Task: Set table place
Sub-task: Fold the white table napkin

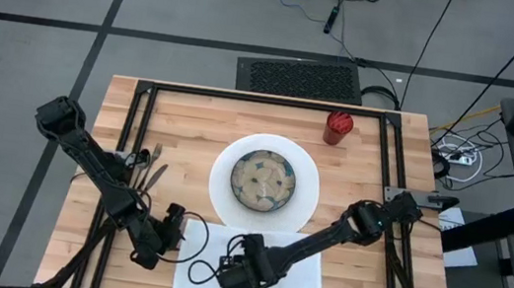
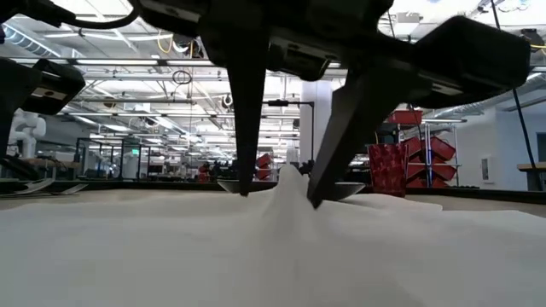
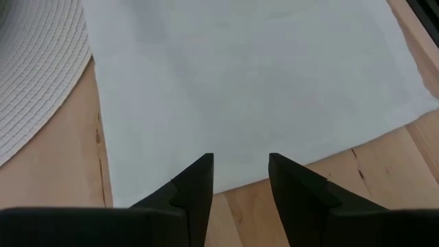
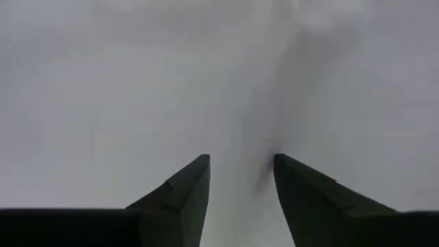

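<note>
wood: table (image 1: 350, 266), light butcher-block planks in a black tube frame, carries everything listed.
cloth: white napkin (image 1: 294, 278) lies flat at the middle of the table's near edge; a raised fold of it stands up between the right fingers in the low view (image 2: 286, 192).
mat: round white woven mat (image 1: 224, 165) at the table's centre, its near rim touching or overlapping the napkin's far edge; its ribbed weave shows beside the napkin in the left wrist view (image 3: 34, 75).
bowl: patterned bowl (image 1: 263, 180) sits on the middle of the mat.
cup: red ribbed cup (image 1: 338, 128) upright near the far edge, toward the far right corner, well apart from the mat.
cutlery: fork (image 1: 143, 161) and knife (image 1: 156, 173) lie side by side near the left edge, partly under the left arm.
right gripper: (image 1: 242, 273) down on the napkin near the near edge; fingers (image 4: 182, 195) apart, tips pressed into the cloth on either side of the fold, not closed on it.
left gripper: (image 1: 177, 225) low over the napkin's left edge, near the near left part of the mat; fingers (image 3: 195, 185) spread, nothing between them, bare wood and cloth edge below.
beyond: grey floor, cables, a black mat past the far edge.
</note>
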Action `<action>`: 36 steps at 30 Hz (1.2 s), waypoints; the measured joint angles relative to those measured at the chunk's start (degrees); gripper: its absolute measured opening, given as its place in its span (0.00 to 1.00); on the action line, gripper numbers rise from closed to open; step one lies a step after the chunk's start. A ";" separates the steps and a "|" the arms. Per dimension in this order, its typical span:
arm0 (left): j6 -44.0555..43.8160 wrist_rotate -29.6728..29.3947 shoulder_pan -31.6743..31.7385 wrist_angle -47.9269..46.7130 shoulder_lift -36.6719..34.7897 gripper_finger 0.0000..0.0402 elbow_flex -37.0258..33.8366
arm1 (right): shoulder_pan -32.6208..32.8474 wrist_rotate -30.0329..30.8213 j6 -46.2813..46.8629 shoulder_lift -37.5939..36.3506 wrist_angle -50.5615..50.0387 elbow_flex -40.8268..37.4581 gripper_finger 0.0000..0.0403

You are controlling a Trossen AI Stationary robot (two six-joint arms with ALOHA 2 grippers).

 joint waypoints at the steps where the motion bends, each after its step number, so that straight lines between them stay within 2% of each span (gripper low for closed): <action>1: 0.00 0.00 0.00 -0.02 0.00 0.32 0.00 | 0.05 0.14 0.06 -0.02 0.02 0.00 0.36; 11: 0.06 -0.06 0.00 0.00 0.00 0.32 0.00 | 1.26 -2.64 0.07 -0.20 0.68 0.00 0.34; 17: 0.33 -0.09 0.00 0.00 0.00 0.32 0.00 | 3.91 -8.79 1.29 -0.48 4.07 0.90 0.34; 26: 1.34 -0.70 0.00 0.12 0.00 0.32 0.00 | 5.87 -7.13 3.91 0.28 8.66 0.92 0.33; 36: 2.23 -1.85 0.09 1.32 0.01 0.32 -0.02 | 5.00 -7.51 0.13 2.66 9.76 0.91 0.33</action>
